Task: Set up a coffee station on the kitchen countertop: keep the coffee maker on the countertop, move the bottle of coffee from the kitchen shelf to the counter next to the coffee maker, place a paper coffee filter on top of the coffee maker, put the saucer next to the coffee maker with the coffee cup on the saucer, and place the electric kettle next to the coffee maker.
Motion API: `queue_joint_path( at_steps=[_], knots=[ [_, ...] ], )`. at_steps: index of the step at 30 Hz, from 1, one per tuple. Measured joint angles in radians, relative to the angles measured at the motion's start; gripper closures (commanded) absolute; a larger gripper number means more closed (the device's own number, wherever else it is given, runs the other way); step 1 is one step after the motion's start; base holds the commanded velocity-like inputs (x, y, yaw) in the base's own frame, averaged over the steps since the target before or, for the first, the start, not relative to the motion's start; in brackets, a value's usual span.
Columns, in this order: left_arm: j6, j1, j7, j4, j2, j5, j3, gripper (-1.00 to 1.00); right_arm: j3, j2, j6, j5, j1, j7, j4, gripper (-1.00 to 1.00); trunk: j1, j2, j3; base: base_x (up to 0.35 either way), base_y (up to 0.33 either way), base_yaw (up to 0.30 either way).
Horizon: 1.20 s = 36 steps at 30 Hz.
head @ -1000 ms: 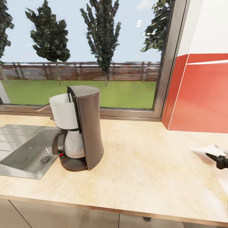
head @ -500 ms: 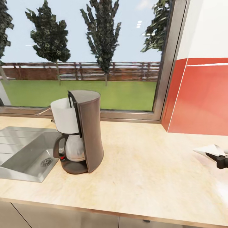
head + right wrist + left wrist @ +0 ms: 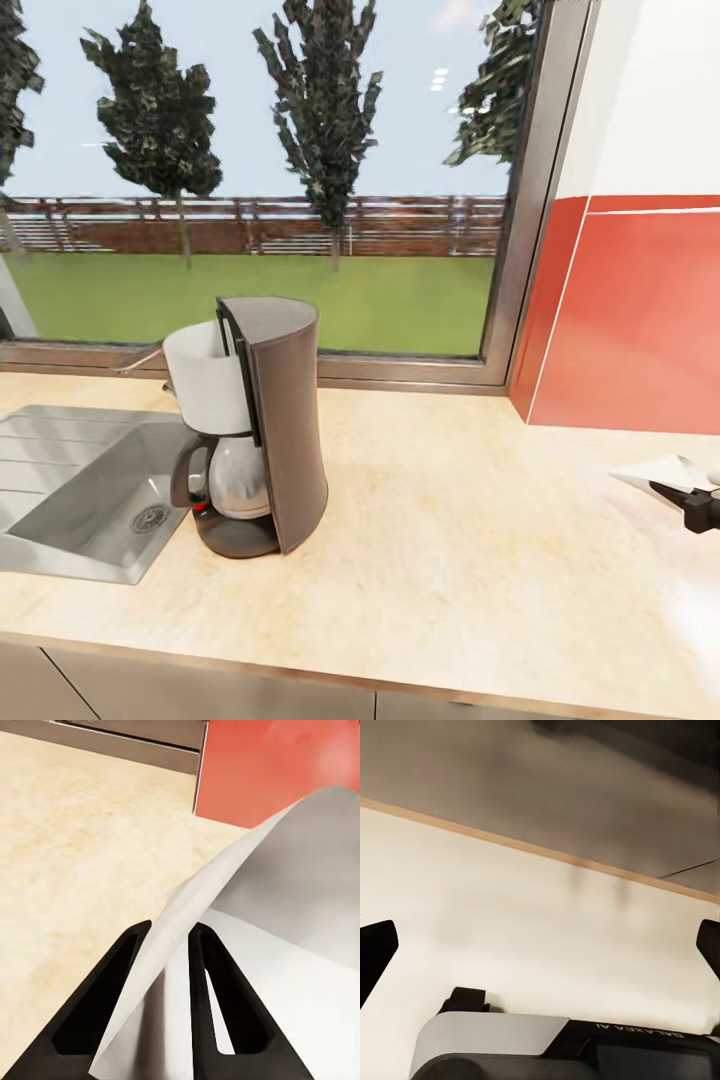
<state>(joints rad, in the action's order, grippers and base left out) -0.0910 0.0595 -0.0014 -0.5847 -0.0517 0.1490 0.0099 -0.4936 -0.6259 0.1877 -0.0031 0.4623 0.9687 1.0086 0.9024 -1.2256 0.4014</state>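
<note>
We pinch the filter (image 3: 247, 892) in our right gripper (image 3: 169, 945), fingers nearly closed on its edge; light, floppy, crushable.

Site was a home kitchen, rendered in simulation. A pale stone-look surface (image 3: 470, 520) ran wall to wall, with cabinet fronts (image 3: 200, 690) just below its front edge. A stainless sink (image 3: 70, 500) with ribbed drainboard and round drain was set into the surface at one end. A drip coffee maker (image 3: 250, 430) with glass carafe stood just beside the sink. Behind ran a wide window (image 3: 270, 170) with metal frame, looking onto lawn, trees and a fence: a domestic garden. A glossy red panel (image 3: 630, 320) covered the wall at the far end, white wall above it.
</note>
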Motion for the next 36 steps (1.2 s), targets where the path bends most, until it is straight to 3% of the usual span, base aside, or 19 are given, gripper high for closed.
queue_joint_path(
  at_steps=[11,23,30,36],
  knots=[
    [0.000,0.000,0.000,0.000,0.000,0.000,0.000,-1.00,0.001,-0.001,0.012,-0.002,0.000,0.008,0.076,1.00,0.000,0.000,0.000,0.000,0.000,0.000],
    [0.000,0.000,0.000,0.000,0.000,0.000,0.000,-1.00,0.001,-0.002,0.020,-0.002,0.000,0.015,0.088,1.00,0.000,0.000,0.000,0.000,0.000,0.000],
    [0.000,0.000,0.000,0.000,0.000,0.000,0.000,-1.00,0.000,-0.002,0.042,-0.001,0.000,0.054,0.088,1.00,0.000,0.000,0.000,0.000,0.000,0.000],
    [0.000,0.000,0.000,0.000,0.000,0.000,0.000,-1.00,0.000,-0.002,0.043,-0.001,0.000,0.055,0.088,1.00,-0.023,0.042,-0.019,0.000,0.000,0.000]
  ],
)
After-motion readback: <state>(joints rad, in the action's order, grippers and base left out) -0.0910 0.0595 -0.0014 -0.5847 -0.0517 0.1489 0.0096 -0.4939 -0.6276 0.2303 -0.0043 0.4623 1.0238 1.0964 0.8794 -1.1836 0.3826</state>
